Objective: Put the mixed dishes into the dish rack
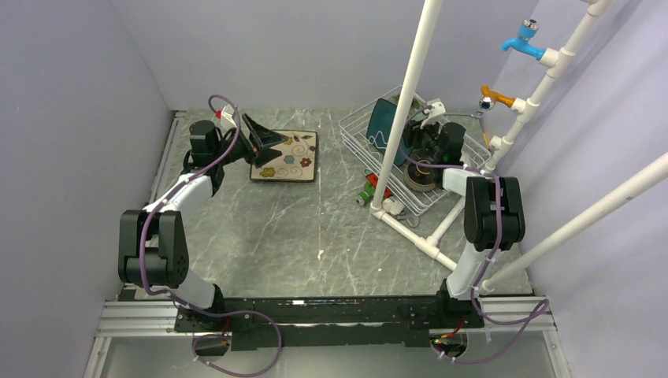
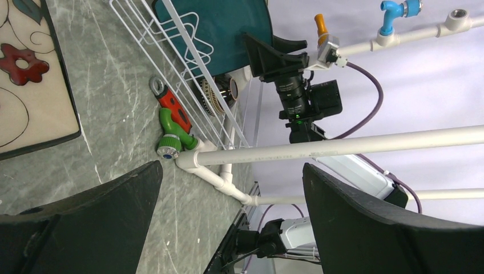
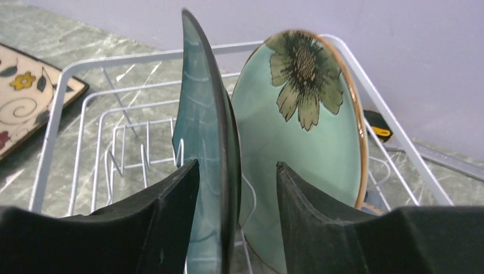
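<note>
The cream square plate with flowers [image 1: 295,157] lies flat on the table; it also shows in the left wrist view [image 2: 28,85]. My left gripper [image 1: 268,140] hovers over its left edge, open and empty [image 2: 231,171]. The dish rack [image 1: 354,130] holds the teal square plate [image 1: 384,118] on edge. In the right wrist view my right gripper [image 3: 237,165] is open and straddles the teal plate [image 3: 205,131], with a gap at the right finger. The mint-green round plate [image 3: 297,125] stands just behind it. A brown ridged bowl [image 1: 417,177] sits in the rack.
The white pipe frame [image 1: 406,87] crosses over the rack, with a blue tap [image 1: 524,39] and an orange tap [image 1: 496,100] at the right. Small red and green items [image 1: 366,191] lie beside the rack's front edge. Pale lavender walls close in both sides.
</note>
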